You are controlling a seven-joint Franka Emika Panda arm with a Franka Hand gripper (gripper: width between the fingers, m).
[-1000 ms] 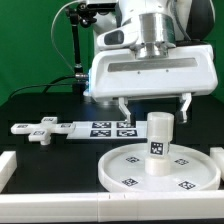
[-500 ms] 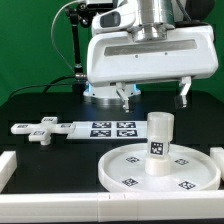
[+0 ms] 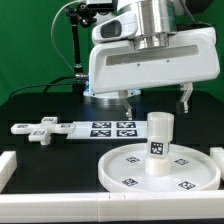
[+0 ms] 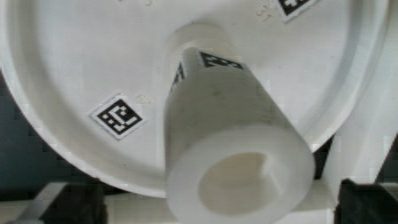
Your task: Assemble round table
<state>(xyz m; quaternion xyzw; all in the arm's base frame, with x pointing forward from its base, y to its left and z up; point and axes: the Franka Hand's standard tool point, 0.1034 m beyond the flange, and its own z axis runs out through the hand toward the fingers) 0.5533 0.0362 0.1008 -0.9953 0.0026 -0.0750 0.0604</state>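
Note:
The round disc [image 3: 130, 172] with square markers lies at the front on the exterior view's right. The short thick cylinder leg [image 3: 160, 142] stands upright on its middle. The cross-shaped foot piece [image 3: 42, 130] lies apart on the exterior view's left. My gripper [image 3: 156, 97] hangs above the leg, open and empty, its fingers [image 3: 186, 96] clear of the leg's top. In the wrist view the leg [image 4: 222, 150] rises from the disc [image 4: 89, 80] toward the camera, and my gripper [image 4: 205, 208] shows only dark fingertips [image 4: 365, 200] on either side of it.
The marker board [image 3: 112, 128] lies flat behind the disc, next to the foot piece. White border bars run along the front [image 3: 110, 212] and the front left [image 3: 10, 165]. A dark stand with cables [image 3: 76, 45] is at the back.
My gripper has risen straight up away from the leg's top, staying open. The leg, disc and foot piece have not moved.

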